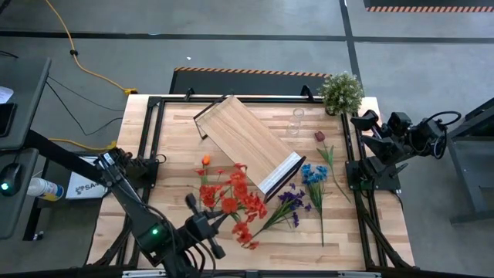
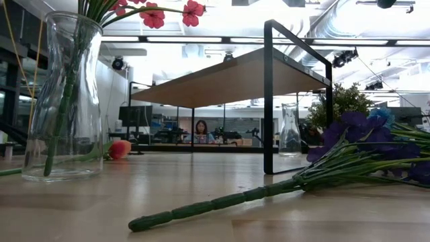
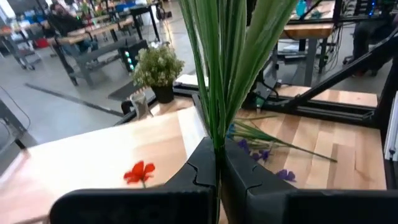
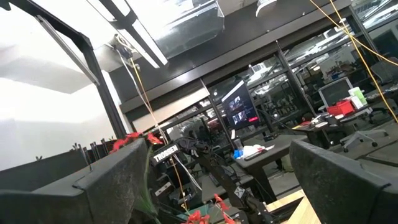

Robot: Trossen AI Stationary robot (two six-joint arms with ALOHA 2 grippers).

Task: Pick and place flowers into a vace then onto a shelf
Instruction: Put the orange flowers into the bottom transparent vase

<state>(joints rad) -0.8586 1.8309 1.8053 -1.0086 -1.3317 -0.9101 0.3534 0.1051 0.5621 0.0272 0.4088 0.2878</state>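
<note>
While the red flowers (image 1: pixel 231 199) stand stalk-down in the near vase (image 2: pixel 62 101) on the counter (image 1: pixel 177 166), the left gripper (image 3: pixel 217 177) is clamped on their upright stalks. Right gripper (image 4: pixel 217 180), parked far-right, stands apart; shelf (image 1: pixel 248 144) lies beyond.

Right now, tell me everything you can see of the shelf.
The shelf is a long rectangular board of light wood grain on a thin dark metal frame, with a white edge at its end nearest the blue flowers. It lies diagonally across the middle of the table. In the low view it stands raised on its frame legs, open underneath. Red flowers and purple flowers lie close beside its white end; contact cannot be told.
</note>
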